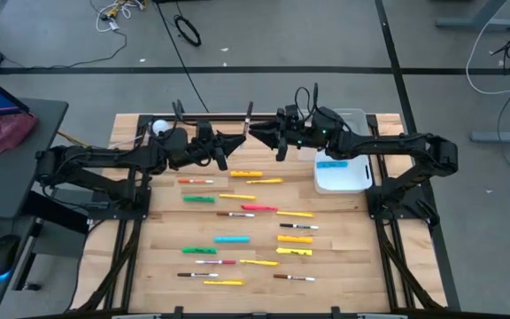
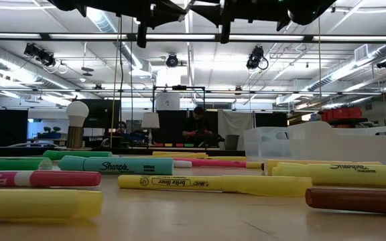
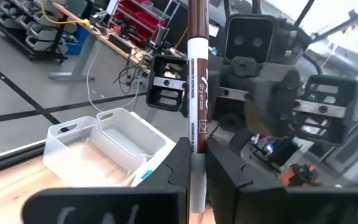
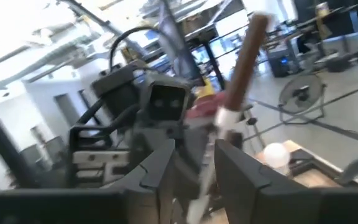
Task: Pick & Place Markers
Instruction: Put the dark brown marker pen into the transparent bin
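I am passing a marker (image 3: 197,93) from one hand to the other, up in the air over the far middle of the worktop (image 1: 343,257). My left hand (image 3: 194,163) is pressed together on the white barrel, holding the marker upright with its brown cap on top. My right hand (image 4: 191,163) faces it from the right, fingers still spread a little either side of the same barrel, not yet a firm pinch as far as I can judge.

To do this well, I should keep my left hand quite still and its grip firm until my right fingers have closed squarely on the barrel, clear of my left fingertips. Only then should the left let go, and slowly, so the marker does not tip or drop onto the others. The grip should sit near the middle of the barrel, so it hangs steady on the way to the bin (image 1: 343,173) at the far right, where one cyan marker (image 1: 331,164) already lies.

The other markers (image 1: 246,235) lie spread in rows across the middle of the worktop.
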### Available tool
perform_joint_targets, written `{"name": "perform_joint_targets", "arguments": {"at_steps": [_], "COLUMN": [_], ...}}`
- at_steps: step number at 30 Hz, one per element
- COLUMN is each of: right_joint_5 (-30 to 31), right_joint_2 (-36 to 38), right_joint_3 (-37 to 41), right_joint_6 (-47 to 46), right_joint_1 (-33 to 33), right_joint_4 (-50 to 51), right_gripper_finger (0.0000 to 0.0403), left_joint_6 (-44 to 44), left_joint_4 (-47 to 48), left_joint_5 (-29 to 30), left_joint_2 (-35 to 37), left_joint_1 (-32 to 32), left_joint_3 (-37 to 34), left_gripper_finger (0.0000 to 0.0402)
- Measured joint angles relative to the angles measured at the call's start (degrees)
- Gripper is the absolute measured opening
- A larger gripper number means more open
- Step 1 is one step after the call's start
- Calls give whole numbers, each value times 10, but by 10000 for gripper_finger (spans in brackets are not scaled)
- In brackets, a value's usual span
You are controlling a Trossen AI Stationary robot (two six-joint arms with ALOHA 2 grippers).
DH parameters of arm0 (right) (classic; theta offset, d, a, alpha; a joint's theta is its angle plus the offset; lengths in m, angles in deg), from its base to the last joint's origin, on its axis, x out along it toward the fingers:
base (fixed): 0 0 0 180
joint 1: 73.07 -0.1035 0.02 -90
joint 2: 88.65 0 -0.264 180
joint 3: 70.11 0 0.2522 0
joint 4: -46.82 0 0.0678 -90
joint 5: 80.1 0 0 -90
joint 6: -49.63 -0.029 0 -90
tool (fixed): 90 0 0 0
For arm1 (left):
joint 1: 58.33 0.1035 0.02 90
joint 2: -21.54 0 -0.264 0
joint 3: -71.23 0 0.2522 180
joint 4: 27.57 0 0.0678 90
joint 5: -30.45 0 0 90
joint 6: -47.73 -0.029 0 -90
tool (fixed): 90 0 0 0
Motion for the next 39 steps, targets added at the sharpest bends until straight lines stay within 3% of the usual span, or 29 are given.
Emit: {"name": "perform_joint_targets", "arguments": {"at_steps": [20,23,27,32,39], "right_joint_5": [-17,-55,-103,-101,-104], "right_joint_2": [-16,-16,-3,8,9], "right_joint_3": [0,0,0,0,0], "right_joint_6": [-13,-15,-37,-28,3], "right_joint_1": [-2,0,12,35,29], "right_joint_4": [20,28,81,172,83], "right_gripper_finger": [144,147,166,210,237], "left_joint_6": [-51,-53,-52,-47,-46], "left_joint_4": [43,52,61,62,63], "left_joint_5": [-43,-50,-53,-51,-72], "left_joint_2": [0,0,-1,-1,-1], "left_joint_1": [1,0,2,3,3], "left_joint_3": [-1,-1,-1,0,0], "left_gripper_finger": [31,32,31,33,31]}}
